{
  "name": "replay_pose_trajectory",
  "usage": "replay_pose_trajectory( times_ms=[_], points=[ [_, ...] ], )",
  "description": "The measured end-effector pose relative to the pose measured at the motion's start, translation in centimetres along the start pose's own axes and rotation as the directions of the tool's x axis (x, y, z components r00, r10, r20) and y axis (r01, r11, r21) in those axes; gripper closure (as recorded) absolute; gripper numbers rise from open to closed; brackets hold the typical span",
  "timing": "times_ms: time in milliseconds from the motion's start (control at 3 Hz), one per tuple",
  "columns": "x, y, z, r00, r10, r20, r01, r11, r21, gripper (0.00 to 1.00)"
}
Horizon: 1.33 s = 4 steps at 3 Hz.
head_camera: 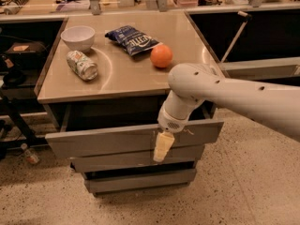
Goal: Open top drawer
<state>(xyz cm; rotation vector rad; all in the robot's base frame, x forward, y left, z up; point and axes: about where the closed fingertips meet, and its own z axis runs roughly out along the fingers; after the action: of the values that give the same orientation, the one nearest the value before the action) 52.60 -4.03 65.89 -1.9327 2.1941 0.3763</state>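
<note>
Here the gripper [162,147] hangs pointing downward in front of the top drawer [103,143], right of the panel's centre, at the near side of a grey metal cabinet. Its pale yellowish tip lies across the lower edge of the drawer's slanted front panel and reaches over the top of the drawer below. Whether it touches the panel cannot be told, and whether the gripper is spread or closed cannot be told either. The white arm [234,95] comes in from the right and bends down at a rounded joint just above the drawer.

The top drawer is the widest of 3 stacked fronts, directly under the tabletop [126,78], with a dark gap between its upper edge and the tabletop. Faint pale scratches [187,131] show just right of the gripper. Beneath it sit 2 narrower grey drawers [122,159], the lowest one near the speckled floor [234,191].

On the tabletop, a white bowl [78,36] stands at the far left, with a crushed can [82,64] lying on its side just nearer. A blue snack bag [132,40] lies near the far centre, and an orange [161,56] rests beside its right corner. To the left of the cabinet, a small bottle [29,153] lies on the floor.
</note>
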Motion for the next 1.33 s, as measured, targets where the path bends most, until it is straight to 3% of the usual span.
replay_pose_trajectory(
  times_ms=[1000, 1333],
  points=[
    [0.00, 0.01, 0.01, 1.000, 0.000, 0.000, 0.000, 1.0000, 0.000, 0.89],
    [0.00, 0.01, 0.01, 1.000, 0.000, 0.000, 0.000, 1.0000, 0.000, 1.00]
  ],
)
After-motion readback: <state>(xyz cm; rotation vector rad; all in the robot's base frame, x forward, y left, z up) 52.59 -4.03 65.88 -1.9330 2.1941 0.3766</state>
